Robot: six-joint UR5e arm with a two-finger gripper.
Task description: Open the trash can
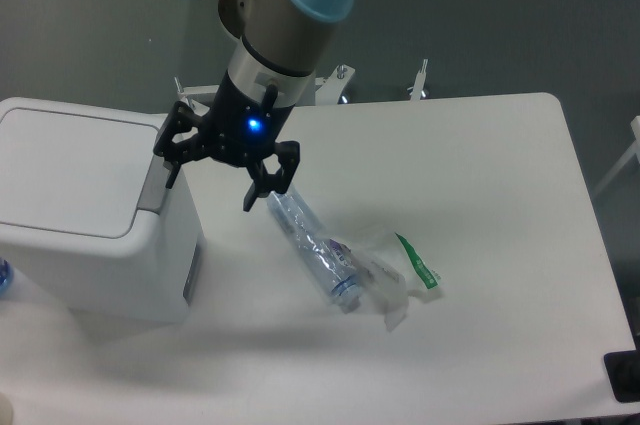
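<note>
Trash can [85,207] sits at the left edge of the desk [480,245], a white boxy bin with its flat, rounded-corner lid lying closed and a grey strip running along the lid's right-hand top edge. Above that right edge hangs the gripper [212,172], black, with a blue light glowing on its body. Its two fingers are spread apart with nothing between them: one finger [170,160] is down by the grey strip, though whether it touches the strip cannot be told, and the other points down over the desk just right of the bin. Near the middle of the desk lies a clear plastic bottle [318,250] on its side, just beside a crumpled clear wrapper [390,285] with a green strip.
</note>
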